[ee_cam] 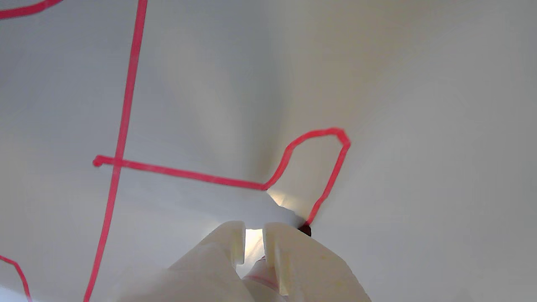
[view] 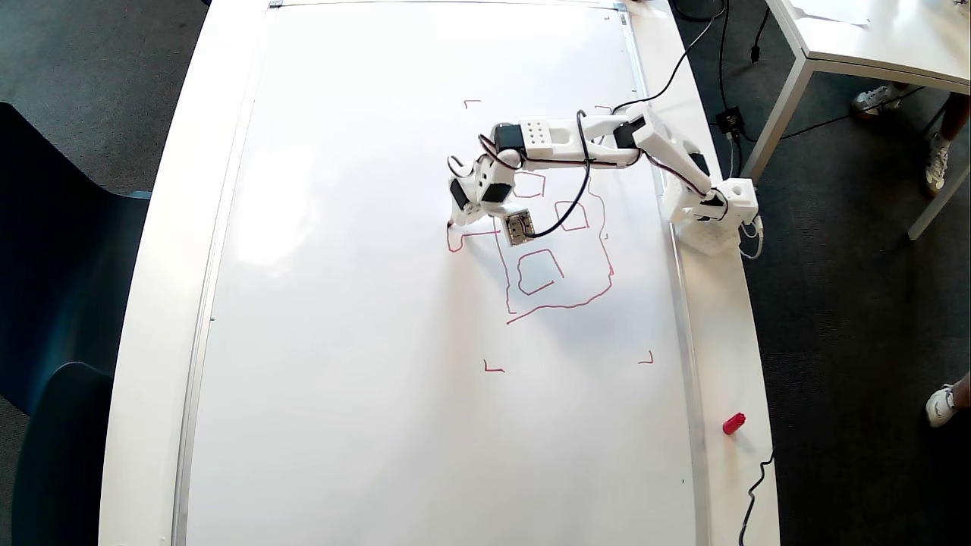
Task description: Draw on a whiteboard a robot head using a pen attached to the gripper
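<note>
On the whiteboard (view: 364,341), the loop at the stalk's end is still wide open, judging by the wrist view. The pen (ee_cam: 305,230) tip touches the board just beside the gripper (view: 455,220), whose fingers are seen narrowly parted around the pen. Rightward, the robot head (view: 561,258) appears largely done: a wobbly red outline holding three small squares.

Glossy smooth whiteboard (view: 364,303); matt plastic claw (ee_cam: 254,230)
</note>
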Tool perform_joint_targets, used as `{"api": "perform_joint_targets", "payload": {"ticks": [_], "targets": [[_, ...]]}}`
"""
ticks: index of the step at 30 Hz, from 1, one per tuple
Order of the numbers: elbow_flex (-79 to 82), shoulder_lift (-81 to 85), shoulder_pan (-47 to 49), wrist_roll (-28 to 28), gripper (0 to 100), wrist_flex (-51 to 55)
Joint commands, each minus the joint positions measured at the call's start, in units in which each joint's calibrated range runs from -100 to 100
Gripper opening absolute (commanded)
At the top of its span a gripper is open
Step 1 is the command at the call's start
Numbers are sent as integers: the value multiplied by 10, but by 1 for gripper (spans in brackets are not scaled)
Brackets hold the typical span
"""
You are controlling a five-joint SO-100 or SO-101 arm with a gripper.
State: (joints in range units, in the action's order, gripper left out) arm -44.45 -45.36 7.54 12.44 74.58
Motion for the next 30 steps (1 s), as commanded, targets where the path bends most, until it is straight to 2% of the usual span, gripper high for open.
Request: {"api": "perform_joint_targets", "payload": {"ticks": [1,13,24,30], "targets": [[9,27,-15,16,1,48],[54,61,18,9,1,41],[45,65,31,-45,1,41],[53,163,19,-94,1,41]]}}
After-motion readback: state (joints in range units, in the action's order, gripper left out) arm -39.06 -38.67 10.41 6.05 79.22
